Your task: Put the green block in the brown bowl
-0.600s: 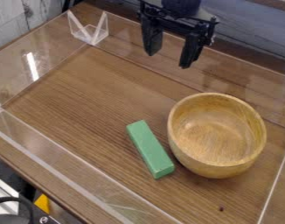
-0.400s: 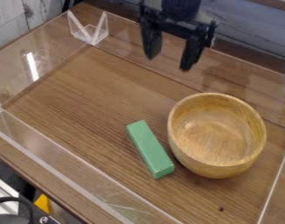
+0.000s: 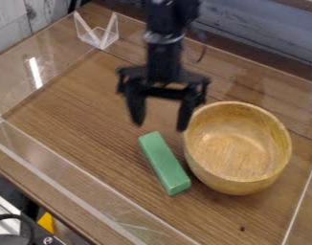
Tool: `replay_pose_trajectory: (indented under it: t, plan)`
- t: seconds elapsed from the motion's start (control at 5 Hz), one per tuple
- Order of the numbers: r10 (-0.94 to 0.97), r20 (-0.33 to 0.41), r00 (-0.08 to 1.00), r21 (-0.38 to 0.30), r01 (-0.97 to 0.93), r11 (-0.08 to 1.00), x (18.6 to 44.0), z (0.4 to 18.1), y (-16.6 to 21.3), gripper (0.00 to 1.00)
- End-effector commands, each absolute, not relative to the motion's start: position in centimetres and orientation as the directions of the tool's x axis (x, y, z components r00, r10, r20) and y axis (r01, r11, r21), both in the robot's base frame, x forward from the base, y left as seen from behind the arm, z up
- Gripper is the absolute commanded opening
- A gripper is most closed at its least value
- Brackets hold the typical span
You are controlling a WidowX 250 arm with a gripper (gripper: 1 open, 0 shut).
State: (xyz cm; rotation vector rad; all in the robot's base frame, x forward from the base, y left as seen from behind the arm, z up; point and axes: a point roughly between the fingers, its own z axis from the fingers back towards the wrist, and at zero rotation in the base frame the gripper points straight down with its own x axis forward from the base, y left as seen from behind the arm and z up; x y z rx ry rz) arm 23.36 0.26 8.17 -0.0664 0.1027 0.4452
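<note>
Hanging above the far end of the green block (image 3: pixel 163 163), the tool (image 3: pixel 160 114) points down with its jaws spread wide and empty, placed to straddle the block, which lies flat on the counter (image 3: pixel 82 115) just beside the brown bowl (image 3: pixel 238 147).

A robotics lab test bench. A wood-grain tabletop (image 3: pixel 82 115) fills the frame, fenced by low clear acrylic walls (image 3: pixel 44 167) along the left and lower edges. A small clear acrylic stand (image 3: pixel 96 31) sits at upper left. A black robot arm (image 3: pixel 167 38) reaches down from top centre.
</note>
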Motion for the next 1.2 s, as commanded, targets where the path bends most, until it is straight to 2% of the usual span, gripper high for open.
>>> replay_pose_trajectory:
  t: [0.0,0.2,0.4,0.6,1.0]
  plan:
    - [0.634,-0.05,0.772,-0.084,-0.636,0.767,21.7,7.8,0.3,1.0]
    - [0.759,-0.021,0.651,-0.127,-0.755,0.643,21.1,6.3,-0.1,1.0]
    - [0.844,-0.011,0.536,-0.163,-0.834,0.527,21.7,6.0,-0.1,1.0]
    - [0.864,-0.004,0.503,-0.165,-0.853,0.495,21.9,6.6,-0.2,1.0]
    - [0.803,0.008,0.596,-0.167,-0.791,0.589,22.4,6.9,-0.5,1.0]
